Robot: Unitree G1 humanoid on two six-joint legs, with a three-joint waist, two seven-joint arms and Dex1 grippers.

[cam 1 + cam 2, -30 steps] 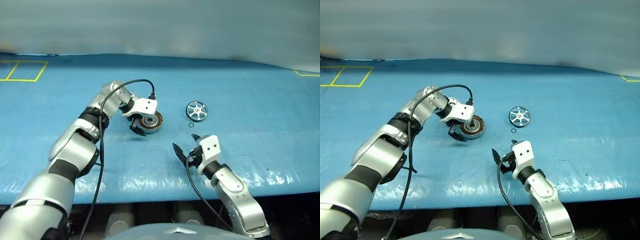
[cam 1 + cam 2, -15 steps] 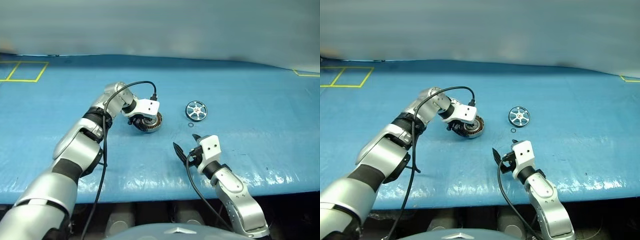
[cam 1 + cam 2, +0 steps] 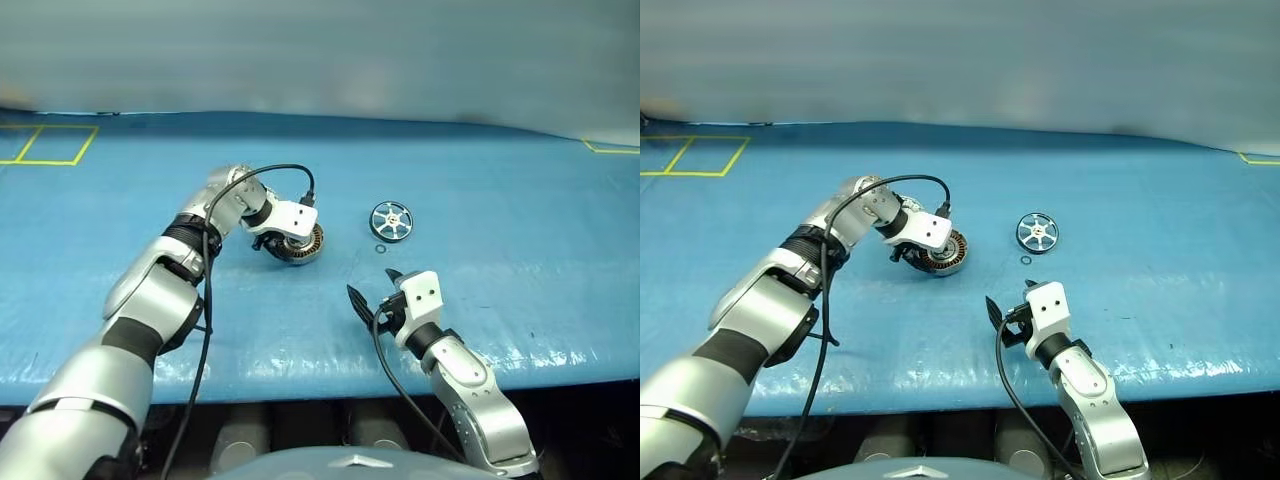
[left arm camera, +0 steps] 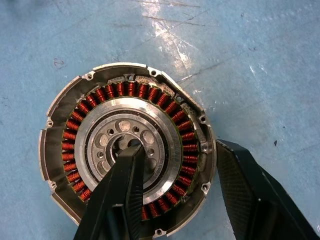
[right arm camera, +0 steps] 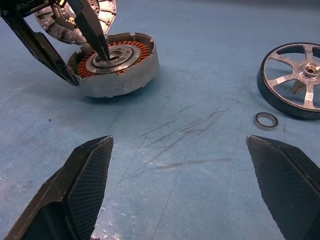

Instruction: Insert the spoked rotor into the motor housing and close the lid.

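The left gripper (image 4: pixel 175 195) has just closed from wide open onto the motor housing (image 4: pixel 125 145): one finger (image 4: pixel 125 185) in the silver hub, the other outside the wall. That grips it for shifting. Copper windings face up. The spoked rotor (image 5: pixel 295 80) lies untouched beyond the right gripper (image 5: pixel 182 185), whose fingers stand wide apart and empty.
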